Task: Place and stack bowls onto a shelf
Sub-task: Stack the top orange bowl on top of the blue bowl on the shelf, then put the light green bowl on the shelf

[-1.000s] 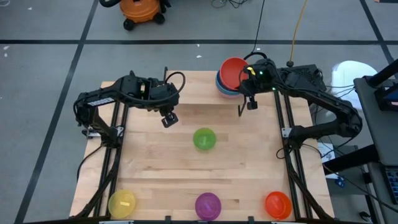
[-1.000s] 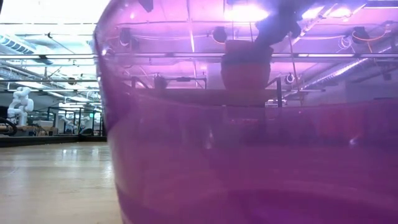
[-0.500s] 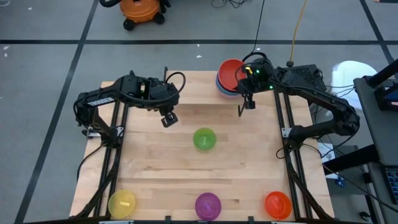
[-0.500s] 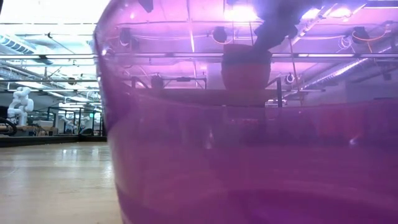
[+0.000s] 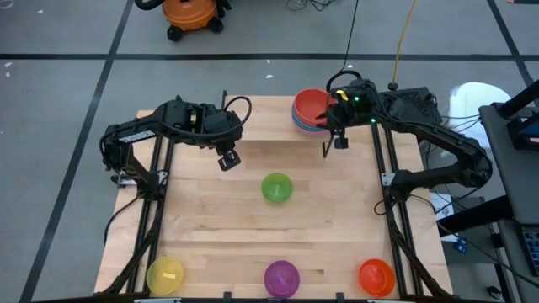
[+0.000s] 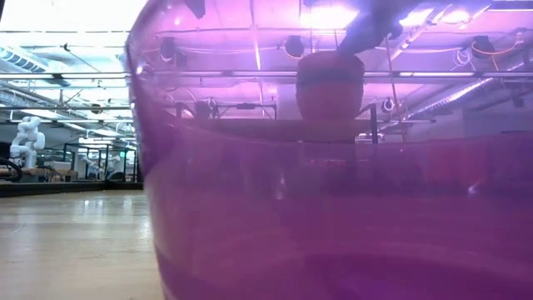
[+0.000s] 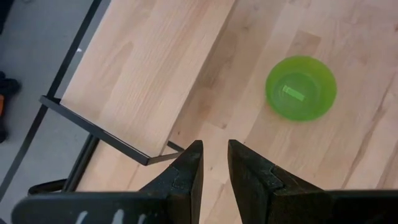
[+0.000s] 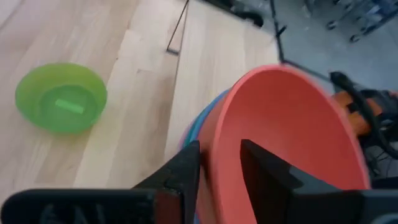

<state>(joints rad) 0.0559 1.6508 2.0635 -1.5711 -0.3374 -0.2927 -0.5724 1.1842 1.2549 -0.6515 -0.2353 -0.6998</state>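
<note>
At upper left, the left gripper [image 5: 226, 160] is hanging idle, fingers slightly parted and empty. Upper right, the right gripper [image 5: 334, 108] is just letting go of the red bowl [image 5: 312, 105], now settling flatter on the shelf [image 5: 261, 118] stack; green bowl [image 5: 276, 188] likely next.

Grey floor [image 5: 67, 101] with dark lines, an orange vacuum [image 5: 192, 15] beyond.

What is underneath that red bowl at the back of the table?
The red bowl tops a stack: blue and pinkish rims peek out beneath. How many bowls it holds, and the shelf under them, stay covered.
</note>
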